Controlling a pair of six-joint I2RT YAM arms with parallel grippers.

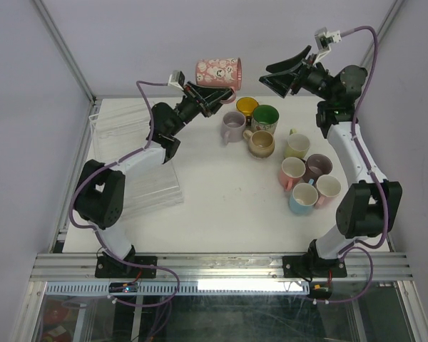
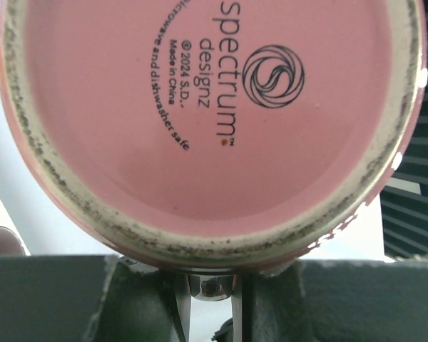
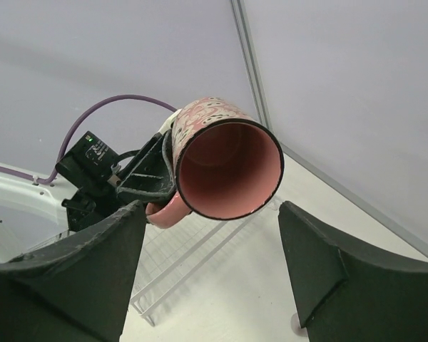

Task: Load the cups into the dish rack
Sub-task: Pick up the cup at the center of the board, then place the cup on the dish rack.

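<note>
The pink mug (image 1: pixel 217 71) is held on its side above the table's (image 1: pixel 214 214) far edge, pinched by its handle in the left fingers (image 1: pixel 214 93). Its long axis runs left–right, mouth toward the right fingers (image 1: pixel 280 73), which are spread wide and clear of it. The rack (image 1: pixel 100 125) lies lower left, nearer the left arm. The stamped base is shown only by the left wrist view, the hollow inside only by the right.

Bare table (image 1: pixel 221 214) at the lower centre of the top view is my open lane. Mug cluster (image 1: pixel 293 171) crowds centre-right, dish rack (image 1: pixel 118 125) under my left arm (image 1: pixel 139 160) blocks the left, pink mug (image 1: pixel 217 71) hangs upper centre.
</note>
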